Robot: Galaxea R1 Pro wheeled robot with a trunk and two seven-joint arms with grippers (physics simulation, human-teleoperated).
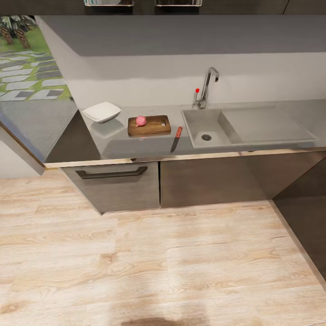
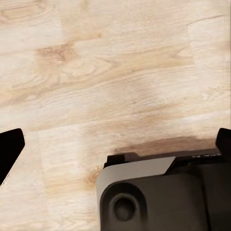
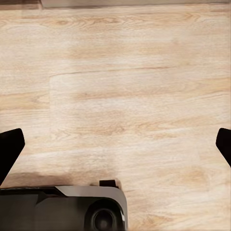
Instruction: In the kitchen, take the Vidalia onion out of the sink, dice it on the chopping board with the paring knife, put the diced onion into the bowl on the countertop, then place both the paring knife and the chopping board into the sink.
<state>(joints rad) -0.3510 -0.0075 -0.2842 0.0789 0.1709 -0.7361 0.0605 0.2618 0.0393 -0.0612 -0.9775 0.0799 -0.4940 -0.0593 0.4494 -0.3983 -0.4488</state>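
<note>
The small pinkish-red onion point(image 1: 141, 120) sat on the dark brown wooden chopping board point(image 1: 156, 127) at frame centre, ready for dicing, both grippers spread wide over floor

A pale wood-plank floor point(image 1: 163, 262) spans the lower half of the head view, with a dark shadow at its bottom edge. Above it stand dark grey-brown cabinets point(image 1: 203, 181); the left one carries a dark bar handle point(image 1: 112, 172). A light grey wall point(image 1: 181, 77) runs across the upper middle, under a darker band at the top. At the upper left, a window point(image 1: 27, 59) shows grass, grey paving stones and palms. Both wrist views look onto the same plank floor point(image 2: 115, 77) point(image 3: 115, 96).
</note>
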